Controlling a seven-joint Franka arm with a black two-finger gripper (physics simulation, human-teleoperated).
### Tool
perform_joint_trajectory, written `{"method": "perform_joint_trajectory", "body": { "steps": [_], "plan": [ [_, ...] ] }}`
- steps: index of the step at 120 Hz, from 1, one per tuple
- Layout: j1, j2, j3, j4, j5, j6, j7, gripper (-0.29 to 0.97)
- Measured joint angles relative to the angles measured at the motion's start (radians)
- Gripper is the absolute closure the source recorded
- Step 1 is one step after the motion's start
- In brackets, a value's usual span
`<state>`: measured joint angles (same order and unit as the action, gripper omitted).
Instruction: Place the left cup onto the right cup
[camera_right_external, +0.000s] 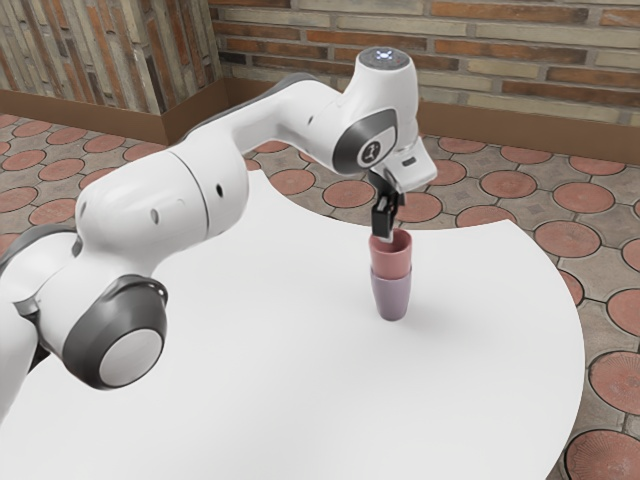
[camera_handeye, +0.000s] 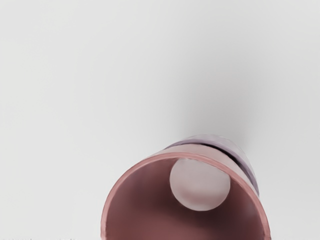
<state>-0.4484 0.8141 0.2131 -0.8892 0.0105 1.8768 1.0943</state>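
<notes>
A dusty pink cup (camera_right_external: 392, 258) sits nested upright in a lilac cup (camera_right_external: 392, 298) on the white table (camera_right_external: 250, 360), right of its middle in the exterior view. My gripper (camera_right_external: 382, 230) comes down from above onto the pink cup's rim on the side nearer the arm, its black fingers close together on the cup wall. In the wrist view I look down into the pink cup (camera_handeye: 145, 205), just under the hand. The lilac cup (camera_handeye: 242, 155) shows as a thin band around its far side.
The round table's edge (camera_right_external: 560, 300) curves past the cups on the exterior view's right, with a tiled floor (camera_right_external: 600, 260) beyond. A brick wall (camera_right_external: 520, 50) stands at the back. My arm's big white links (camera_right_external: 200, 200) hang over the table's left part.
</notes>
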Motion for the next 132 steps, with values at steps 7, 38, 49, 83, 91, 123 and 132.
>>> {"method": "perform_joint_trajectory", "body": {
  "steps": [7,38,49,83,91,123,132],
  "plan": [
    [0.000,-0.010,0.001,-0.005,-0.001,-0.006,0.001,0.02],
    [-0.002,-0.161,0.007,-0.165,-0.004,-0.044,-0.004,0.01],
    [-0.001,-0.215,0.010,-0.206,-0.001,-0.072,-0.008,0.00],
    [-0.002,-0.337,0.032,-0.297,0.007,-0.158,-0.029,0.00],
    [-0.001,-0.363,0.037,-0.314,0.011,-0.179,-0.038,0.00],
    [0.009,-0.530,0.043,-0.389,0.109,-0.284,-0.086,0.00],
    [0.013,-0.586,0.044,-0.426,0.131,-0.304,-0.097,0.00]
  ]
}}
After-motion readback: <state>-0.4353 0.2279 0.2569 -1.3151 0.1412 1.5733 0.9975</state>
